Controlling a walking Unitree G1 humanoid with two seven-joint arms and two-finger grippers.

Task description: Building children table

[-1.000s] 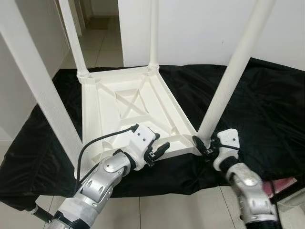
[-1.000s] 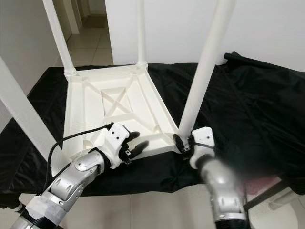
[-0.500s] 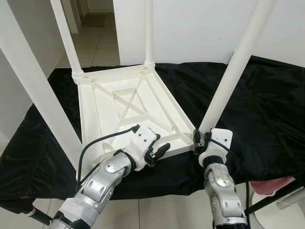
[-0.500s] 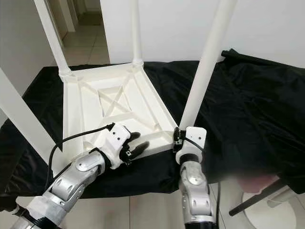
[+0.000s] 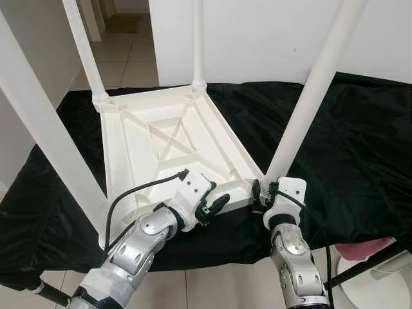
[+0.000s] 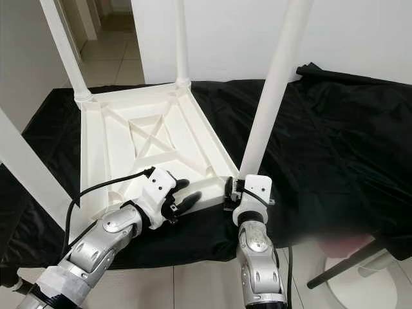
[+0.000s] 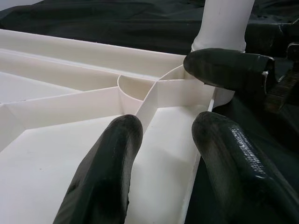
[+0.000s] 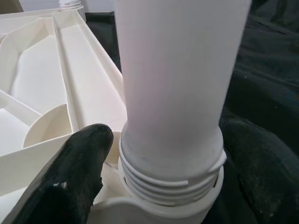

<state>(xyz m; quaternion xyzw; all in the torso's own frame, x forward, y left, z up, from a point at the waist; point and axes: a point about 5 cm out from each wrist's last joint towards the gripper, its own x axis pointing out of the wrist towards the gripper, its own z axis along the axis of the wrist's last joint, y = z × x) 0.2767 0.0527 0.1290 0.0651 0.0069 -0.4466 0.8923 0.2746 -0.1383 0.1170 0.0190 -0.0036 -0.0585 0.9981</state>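
A white children's table (image 5: 167,138) lies upside down on a black cloth, its four legs pointing up. My right gripper (image 5: 264,190) is open around the threaded base of the near right leg (image 5: 309,96). In the right wrist view, one black finger (image 8: 70,186) stands beside the ribbed collar (image 8: 173,172) and the other sits on its far side. My left gripper (image 5: 215,205) is open at the table's near edge. Its fingers (image 7: 105,182) straddle the thin rim (image 7: 194,182), one inside the tabletop and one outside.
The black cloth (image 5: 360,141) covers the surface under the table and drops off at the front. The near left leg (image 5: 45,129) rises close to my left arm, with two more legs (image 5: 84,51) at the back. A white wall stands behind; a pink and white object (image 5: 370,254) lies low right.
My right arm has swung in from the right to below the leg, its wrist turning around the leg base. The left gripper has stayed at the rim. The camera shifted slightly.
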